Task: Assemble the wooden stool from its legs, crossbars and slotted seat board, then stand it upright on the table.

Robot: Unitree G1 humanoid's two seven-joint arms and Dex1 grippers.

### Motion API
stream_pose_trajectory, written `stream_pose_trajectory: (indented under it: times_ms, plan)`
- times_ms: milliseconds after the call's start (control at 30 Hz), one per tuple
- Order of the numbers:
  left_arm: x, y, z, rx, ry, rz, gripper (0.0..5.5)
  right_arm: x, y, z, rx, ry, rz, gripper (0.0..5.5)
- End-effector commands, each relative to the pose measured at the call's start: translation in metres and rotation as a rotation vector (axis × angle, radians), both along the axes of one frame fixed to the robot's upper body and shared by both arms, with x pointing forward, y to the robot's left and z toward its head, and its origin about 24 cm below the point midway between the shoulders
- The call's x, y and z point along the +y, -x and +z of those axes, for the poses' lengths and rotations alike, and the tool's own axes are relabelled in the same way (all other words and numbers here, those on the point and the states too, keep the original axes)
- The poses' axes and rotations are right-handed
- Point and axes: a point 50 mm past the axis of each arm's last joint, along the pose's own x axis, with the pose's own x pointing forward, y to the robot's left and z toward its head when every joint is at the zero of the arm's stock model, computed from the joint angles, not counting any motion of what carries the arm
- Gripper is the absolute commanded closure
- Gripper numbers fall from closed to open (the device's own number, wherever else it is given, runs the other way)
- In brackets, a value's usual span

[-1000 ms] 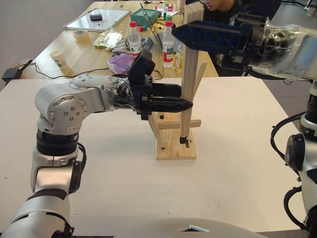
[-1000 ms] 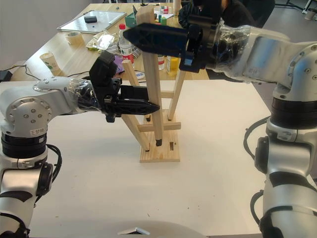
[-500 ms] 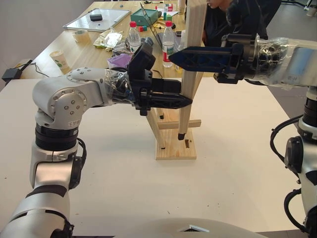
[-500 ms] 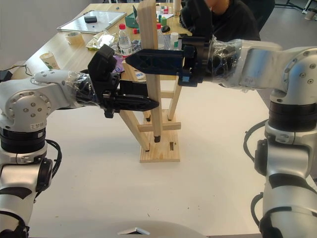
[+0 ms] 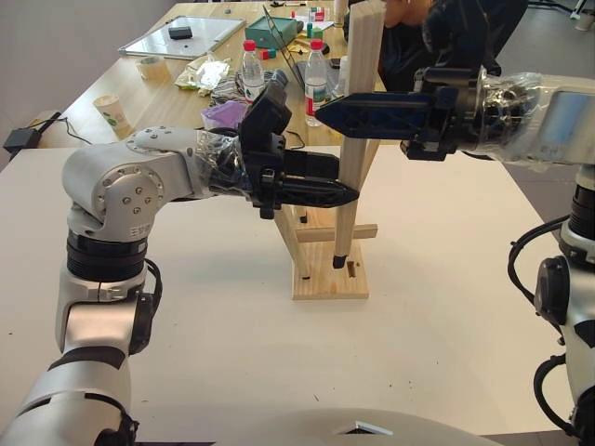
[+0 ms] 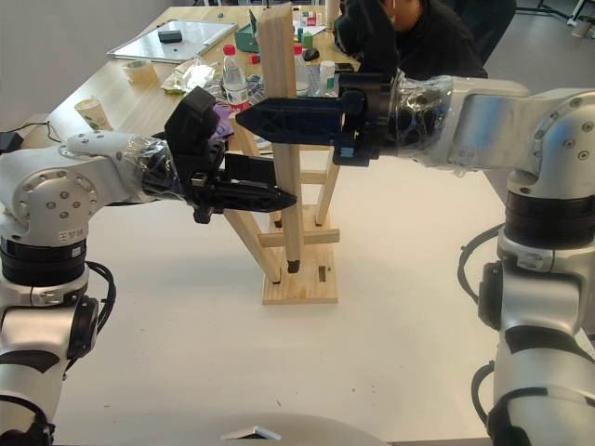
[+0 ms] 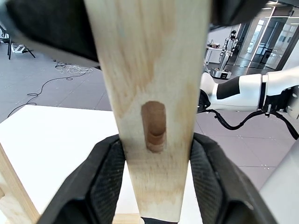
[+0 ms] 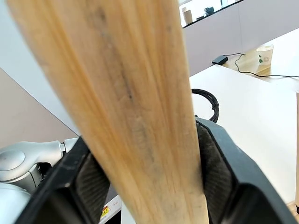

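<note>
The seat board point(image 5: 330, 279) lies flat on the white bench point(image 5: 446, 316), about midway between the left and right edges and nearer the far edge than the near one. A slanted leg point(image 5: 293, 243) and two more legs point(image 5: 373, 153) behind it already stand on the board, the rear two joined by a crossbar point(image 5: 339, 233).

Both arms hold a fourth leg point(image 5: 354, 153) almost upright over the board. The left end effector point(image 5: 344, 193) is clamped on its lower half, with a pad point(image 7: 110, 182) pressed on either side just below an oval hole point(image 7: 154, 126). The right end effector point(image 5: 325, 113) is clamped on the upper half, its pads point(image 8: 215, 172) squeezing the wood from both sides. The leg's dark-tipped foot sits right at the board's top beside the open slots point(image 5: 350, 270); I cannot tell whether it touches.

Bare white bench surrounds the board toward the near, left and right edges. Beyond the far edge stands a wooden table point(image 5: 158, 98) carrying bottles point(image 5: 252, 65) and a paper cup point(image 5: 110, 111), close behind the upright legs.
</note>
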Motion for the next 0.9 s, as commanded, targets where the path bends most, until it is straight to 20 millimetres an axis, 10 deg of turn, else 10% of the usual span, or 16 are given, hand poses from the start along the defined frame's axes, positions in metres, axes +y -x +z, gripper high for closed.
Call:
stream_pose_trajectory:
  times_ms: [33,467,633,900]
  plan:
    - [0.002,-0.003,0.007,-0.050,-0.021,0.029,2.63,-0.002,0.001,-0.003,0.009,0.028,-0.001,3.32]
    - [0.029,-0.013,0.022,-0.096,-0.008,0.110,1.26,-0.031,-0.010,0.016,-0.037,-0.025,-0.146,3.44]
    - [0.051,-0.016,0.041,-0.133,0.103,0.170,1.26,-0.083,-0.018,0.033,-0.164,-0.118,-0.348,3.44]
    - [0.095,-0.030,0.037,-0.044,0.312,0.291,1.26,-0.149,-0.018,-0.049,-0.290,-0.020,-0.513,3.44]
